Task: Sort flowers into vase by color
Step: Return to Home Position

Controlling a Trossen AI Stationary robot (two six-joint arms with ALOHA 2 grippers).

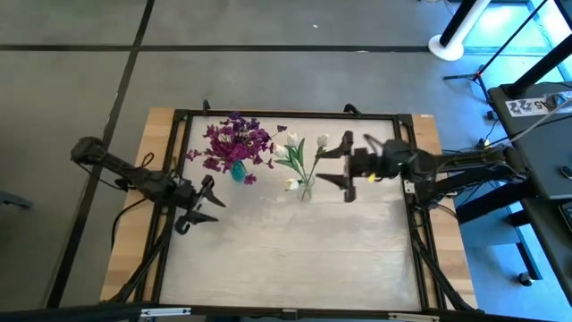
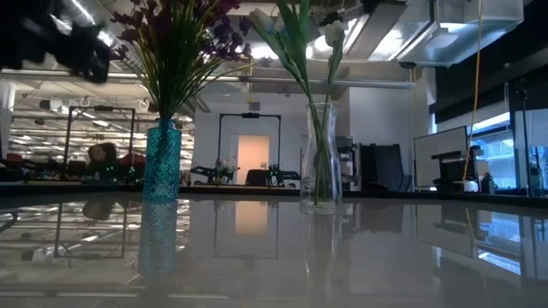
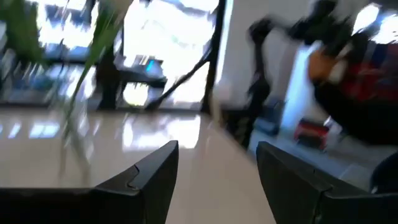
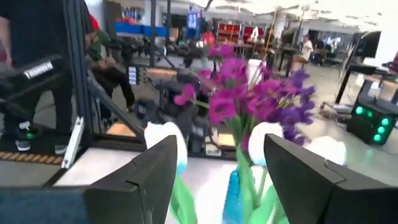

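Observation:
Purple-magenta blossoms [image 1: 234,143] stand in a teal vase [image 1: 238,171] at the table's far middle; in the low view the teal vase [image 2: 163,162] rests on its base. White tulip buds [image 1: 299,148] on green stems stand in a clear glass vase [image 1: 306,189], also seen as the clear vase [image 2: 320,158]. My left gripper [image 1: 207,202] hovers open, near-left of the teal vase. My right gripper [image 1: 347,166] hovers open just right of the tulips. Past my right gripper [image 4: 221,168] the wrist view shows white buds [image 4: 166,142] and purple blossoms [image 4: 249,93]. My left gripper [image 3: 217,168] holds nothing.
A black frame [image 1: 295,114] borders the pale tabletop, with wood strips at its left and right sides. The near half of the table [image 1: 295,259] is bare. People and equipment show in the room beyond the table [image 4: 37,74].

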